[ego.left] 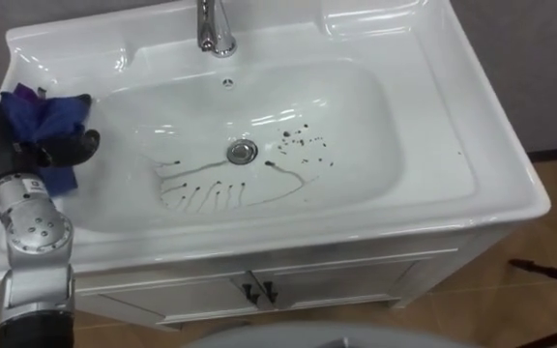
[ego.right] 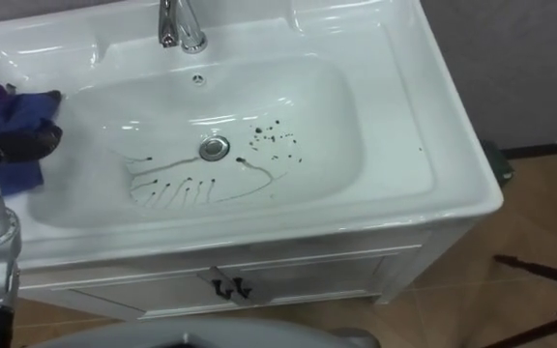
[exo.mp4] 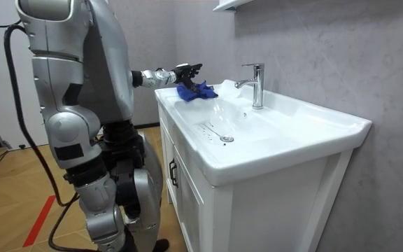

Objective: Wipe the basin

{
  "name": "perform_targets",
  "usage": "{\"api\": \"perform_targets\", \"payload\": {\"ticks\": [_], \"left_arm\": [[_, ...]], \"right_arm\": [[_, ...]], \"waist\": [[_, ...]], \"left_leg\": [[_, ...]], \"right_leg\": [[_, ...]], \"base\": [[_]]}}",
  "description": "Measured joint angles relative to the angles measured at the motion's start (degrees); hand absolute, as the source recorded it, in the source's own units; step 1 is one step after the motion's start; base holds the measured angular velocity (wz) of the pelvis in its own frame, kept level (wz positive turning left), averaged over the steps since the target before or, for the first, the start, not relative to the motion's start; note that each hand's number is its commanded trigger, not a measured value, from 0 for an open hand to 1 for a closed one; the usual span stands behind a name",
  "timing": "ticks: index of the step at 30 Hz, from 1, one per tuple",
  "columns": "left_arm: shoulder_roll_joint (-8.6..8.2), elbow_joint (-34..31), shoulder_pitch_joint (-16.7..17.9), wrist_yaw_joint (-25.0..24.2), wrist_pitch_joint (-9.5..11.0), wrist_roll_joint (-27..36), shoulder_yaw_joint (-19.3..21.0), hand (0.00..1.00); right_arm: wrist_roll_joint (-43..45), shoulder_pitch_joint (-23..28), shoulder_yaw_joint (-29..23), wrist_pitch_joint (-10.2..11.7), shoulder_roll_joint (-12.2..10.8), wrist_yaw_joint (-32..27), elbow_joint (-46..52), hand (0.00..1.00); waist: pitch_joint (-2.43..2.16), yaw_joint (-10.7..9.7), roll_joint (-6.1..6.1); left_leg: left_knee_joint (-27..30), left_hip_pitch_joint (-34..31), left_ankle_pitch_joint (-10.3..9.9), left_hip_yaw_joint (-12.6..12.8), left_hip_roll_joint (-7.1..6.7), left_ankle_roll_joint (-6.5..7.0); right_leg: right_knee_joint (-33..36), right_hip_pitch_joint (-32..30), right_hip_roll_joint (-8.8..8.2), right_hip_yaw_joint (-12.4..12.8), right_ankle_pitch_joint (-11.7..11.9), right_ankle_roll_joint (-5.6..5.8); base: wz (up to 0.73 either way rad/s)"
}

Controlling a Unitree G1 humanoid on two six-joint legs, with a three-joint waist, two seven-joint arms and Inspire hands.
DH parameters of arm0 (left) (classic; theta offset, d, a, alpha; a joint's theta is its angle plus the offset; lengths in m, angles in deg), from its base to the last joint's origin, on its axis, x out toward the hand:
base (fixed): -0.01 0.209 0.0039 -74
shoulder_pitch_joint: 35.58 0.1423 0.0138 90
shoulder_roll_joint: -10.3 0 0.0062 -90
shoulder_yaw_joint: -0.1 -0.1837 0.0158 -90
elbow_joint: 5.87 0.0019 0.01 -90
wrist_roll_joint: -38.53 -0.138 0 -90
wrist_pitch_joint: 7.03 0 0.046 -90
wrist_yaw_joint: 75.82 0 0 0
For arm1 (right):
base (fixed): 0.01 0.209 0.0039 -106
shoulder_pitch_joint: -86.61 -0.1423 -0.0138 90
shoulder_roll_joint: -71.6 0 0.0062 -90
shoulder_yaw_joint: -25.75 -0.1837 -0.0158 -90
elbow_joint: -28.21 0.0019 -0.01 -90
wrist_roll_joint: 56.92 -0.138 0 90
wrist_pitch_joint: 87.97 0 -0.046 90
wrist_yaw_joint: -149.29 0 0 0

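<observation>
A white basin (ego.left: 395, 145) is set into a white tabletop above a white cabinet (ego.left: 337, 275), and it is seen from above. A chrome faucet (ego.left: 213, 27) is mounted at the middle of the back rim. A round metal drain (ego.left: 243, 151) is placed near the centre of the bowl.

The bowl is marked with dirt. Thin dark streaks (ego.left: 206, 190) are spread in a fan just in front of the drain and towards the robot's left. A cluster of small dark specks (ego.left: 303, 143) is scattered on the robot's right of the drain.

A crumpled blue cloth (ego.left: 35, 114) is found on the rim at the robot's left side of the basin, well apart from the streaks. The left hand (ego.left: 58, 147) is laid on the cloth, and its dark fingers are open.

In the room view, the robot is seen standing upright at the front of the cabinet, on the room view's left, with its left arm stretched out over the basin's rim to the cloth. A wooden floor (ego.left: 549, 242) is visible beside the cabinet.
</observation>
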Motion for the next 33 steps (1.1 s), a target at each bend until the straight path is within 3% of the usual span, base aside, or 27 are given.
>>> {"api": "perform_targets", "payload": {"ticks": [6, 15, 22, 33], "left_arm": [[0.0, 0.4, 0.0, -1.3, -1.5, -2.3, -0.1, 0.0], [0.0, 1.0, 0.0, -3.2, -4.2, -5.0, -0.1, 0.0], [0.01, 1.0, 0.0, -3.9, -4.4, -10.8, -0.9, 0.0], [0.25, 1.0, 0.0, -3.8, -4.4, -10.9, -1.2, 0.0]], "right_arm": [[-0.2, 0.4, 0.0, -0.5, -0.5, 0.0, 0.1, 0.0], [-0.2, 0.6, 0.1, -1.3, -0.4, -0.1, 2.4, 0.0], [-0.2, 1.0, 0.1, -0.9, -0.4, -0.3, 3.2, 0.0], [-0.4, 2.8, 0.0, 0.2, -0.2, -0.6, 4.9, 0.0]], "waist": [[-0.12, 0.1, -0.27], [0.22, 0.3, -0.04], [0.17, 0.2, 0.15], [0.1, -0.1, 0.81]], "left_leg": [[0.0, 0.0, 0.0, 0.2, 0.04, -0.03], [-0.1, -0.2, -0.1, 0.5, 0.14, -0.14], [-0.2, -0.2, -0.1, 0.6, 0.12, -0.12], [-0.3, -0.2, -0.1, 0.7, 0.15, -0.12]], "right_leg": [[-0.6, 0.1, 0.18, 0.8, 0.0, -0.02], [-0.7, -0.3, 0.22, 1.1, 0.0, -0.03], [-0.6, -0.3, 0.19, 1.2, 0.0, 0.0], [-0.6, -0.5, 0.17, 1.4, 0.0, -0.01]], "base": [[-0.04], [-0.01], [0.0], [0.0]]}}
